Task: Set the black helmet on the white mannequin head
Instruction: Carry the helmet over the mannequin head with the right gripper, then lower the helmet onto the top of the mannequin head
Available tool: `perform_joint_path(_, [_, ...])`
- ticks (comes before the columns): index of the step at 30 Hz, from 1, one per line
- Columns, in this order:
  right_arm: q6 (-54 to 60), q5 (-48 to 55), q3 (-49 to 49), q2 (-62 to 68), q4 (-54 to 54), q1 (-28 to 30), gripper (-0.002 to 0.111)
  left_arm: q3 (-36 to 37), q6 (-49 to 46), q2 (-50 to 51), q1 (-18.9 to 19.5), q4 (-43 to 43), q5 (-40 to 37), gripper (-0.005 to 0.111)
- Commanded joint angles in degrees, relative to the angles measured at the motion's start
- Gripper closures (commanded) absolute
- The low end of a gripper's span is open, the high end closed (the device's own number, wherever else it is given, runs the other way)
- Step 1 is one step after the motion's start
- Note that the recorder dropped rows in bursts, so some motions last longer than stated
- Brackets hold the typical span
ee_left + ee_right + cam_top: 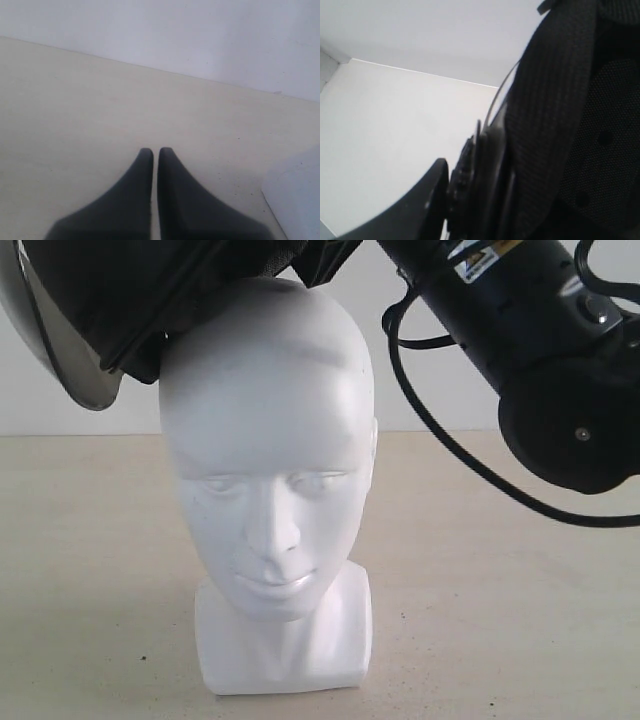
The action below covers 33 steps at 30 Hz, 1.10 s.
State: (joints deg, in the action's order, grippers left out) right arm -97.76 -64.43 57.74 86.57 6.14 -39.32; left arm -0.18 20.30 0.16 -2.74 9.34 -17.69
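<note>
Because the helmet [130, 300] must come down over the crown, the right gripper [466, 172] holds it tilted just above the head [265, 440], with the open side toward the skull. One finger [422, 202] lies outside the rim and the other is hidden behind the padding, so I judge it pinches the rim. Whether padding touches crown, I cannot tell. The left gripper [155, 152] hangs over the table [75, 110], empty and out of the way, its fingers pressed almost together.
</note>
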Motion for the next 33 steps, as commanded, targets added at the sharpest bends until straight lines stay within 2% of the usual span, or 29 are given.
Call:
perform_joint_path(1, [2.3, -5.5, 0.9, -2.1, -0.3, 0.2, 0.108, 0.2, -0.1, -0.2, 0.1, -0.4, 0.1, 0.102])
perform_joint_path(7, [2.3, -5.5, 0.5, -2.4, 0.2, 0.2, 0.108, 0.2, -0.1, -0.2, 0.1, -0.4, 0.1, 0.102])
perform_joint_path(14, [6.1, -5.5, -7.1, -6.2, -3.4, 0.2, 0.108, 0.2, -0.1, -0.2, 0.1, -0.4, 0.1, 0.102])
perform_joint_path(26, [8.7, -5.5, -13.7, -8.7, -4.5, 0.2, 0.108, 0.2, -0.1, -0.2, 0.1, -0.4, 0.1, 0.102])
perform_joint_path(33, [10.5, -5.5, -13.9, -8.7, -4.5, 0.2, 0.108, 0.2, -0.1, -0.2, 0.1, -0.4, 0.1, 0.102])
